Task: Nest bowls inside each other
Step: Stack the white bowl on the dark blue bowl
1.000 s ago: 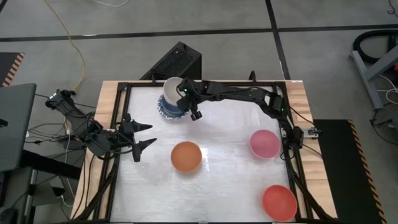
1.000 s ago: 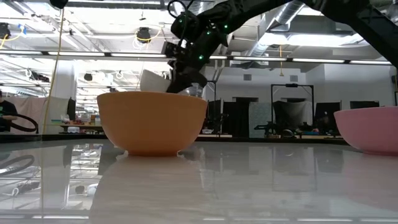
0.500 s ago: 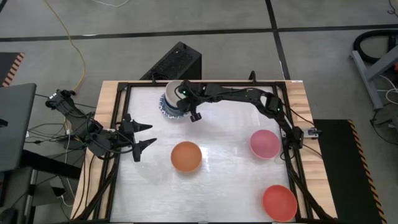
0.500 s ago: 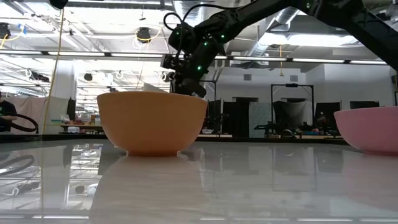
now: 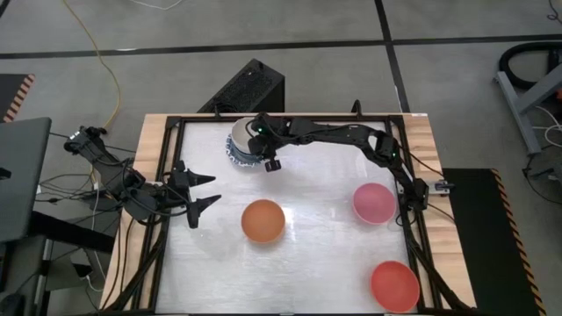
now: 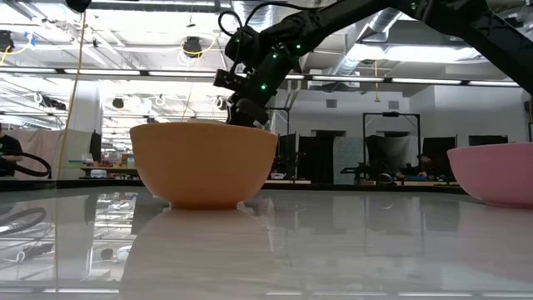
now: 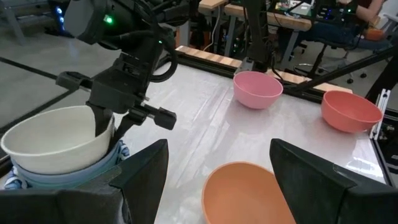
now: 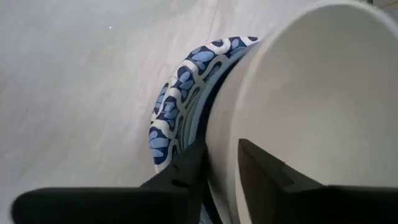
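From above, I have the right gripper [image 5: 266, 158] out at twelve o'clock on the surface [image 5: 325, 263], sitting on the stack of nested bowls [image 5: 239, 145]. I judge this is the release step: the cream bowl [image 5: 243, 132] looks seated on top. The orange bowl [image 5: 262, 220] lies at six o'clock from the stack, the pink bowl [image 5: 374, 203] out at three, the red bowl [image 5: 394, 285] at five. The left gripper [image 5: 207, 191] waits at nine o'clock, jaws spread wide, holding nothing.

At table height, the orange bowl fills my foreground and hides the stack; only the right arm dips behind its rim.

From the left wrist, the cream bowl sits upright in pale blue bowls, a blue-patterned rim [image 7: 12, 182] peeking underneath. The right gripper straddles its near wall.

From the right wrist, one finger sits inside the cream wall, one outside, with slight gaps, so the jaws look slackened rather than pinching. The patterned rim curls just beside them.

Next, I reckon: stay at the stack, then close on the cream bowl again.
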Robot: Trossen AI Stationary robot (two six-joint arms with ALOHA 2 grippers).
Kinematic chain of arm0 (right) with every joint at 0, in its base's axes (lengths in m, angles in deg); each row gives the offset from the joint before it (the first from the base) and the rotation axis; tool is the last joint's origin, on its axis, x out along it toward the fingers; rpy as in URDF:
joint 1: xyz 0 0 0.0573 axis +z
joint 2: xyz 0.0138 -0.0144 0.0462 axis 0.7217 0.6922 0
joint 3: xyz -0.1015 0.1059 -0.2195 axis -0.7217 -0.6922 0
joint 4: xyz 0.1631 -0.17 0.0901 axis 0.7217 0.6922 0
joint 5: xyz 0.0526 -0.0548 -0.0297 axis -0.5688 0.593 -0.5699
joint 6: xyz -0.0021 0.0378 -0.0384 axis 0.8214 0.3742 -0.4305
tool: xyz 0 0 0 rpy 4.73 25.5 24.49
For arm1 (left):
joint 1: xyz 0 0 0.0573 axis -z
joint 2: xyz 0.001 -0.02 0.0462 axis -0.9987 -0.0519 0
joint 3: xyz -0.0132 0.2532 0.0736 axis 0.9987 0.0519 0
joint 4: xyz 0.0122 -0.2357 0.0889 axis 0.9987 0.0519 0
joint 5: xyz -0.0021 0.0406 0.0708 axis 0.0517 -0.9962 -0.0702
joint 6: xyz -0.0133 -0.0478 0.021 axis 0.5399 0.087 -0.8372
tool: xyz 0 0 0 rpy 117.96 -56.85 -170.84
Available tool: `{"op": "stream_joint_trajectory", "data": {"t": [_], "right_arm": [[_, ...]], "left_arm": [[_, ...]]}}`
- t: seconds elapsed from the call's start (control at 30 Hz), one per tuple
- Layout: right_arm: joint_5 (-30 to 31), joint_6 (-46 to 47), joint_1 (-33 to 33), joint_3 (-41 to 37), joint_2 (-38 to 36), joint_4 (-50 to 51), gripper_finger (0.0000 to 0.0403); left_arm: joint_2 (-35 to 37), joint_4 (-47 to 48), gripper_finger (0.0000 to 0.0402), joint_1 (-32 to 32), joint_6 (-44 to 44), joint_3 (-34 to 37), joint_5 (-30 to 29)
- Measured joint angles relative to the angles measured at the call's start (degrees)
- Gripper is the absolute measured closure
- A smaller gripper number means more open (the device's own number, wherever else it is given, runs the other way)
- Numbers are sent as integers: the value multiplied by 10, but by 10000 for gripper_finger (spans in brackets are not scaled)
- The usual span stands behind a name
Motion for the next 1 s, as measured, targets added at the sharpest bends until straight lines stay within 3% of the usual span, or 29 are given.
{"op": "stream_joint_trajectory", "data": {"t": [0.33, 0.53, 0.8, 1.0], "right_arm": [[20, 22, 5, 30, -13, 25, 205], [24, 33, 16, 68, -14, 39, 190], [45, 51, 36, 149, -25, 74, 221], [70, 85, 39, 123, -26, 80, 308]], "left_arm": [[0, 0, 132, 0, 1, 0, 4], [0, 0, 132, 0, 1, 0, 25], [0, 1, 132, 0, -1, 0, 12], [0, 36, 132, 0, 16, 0, 9]]}}
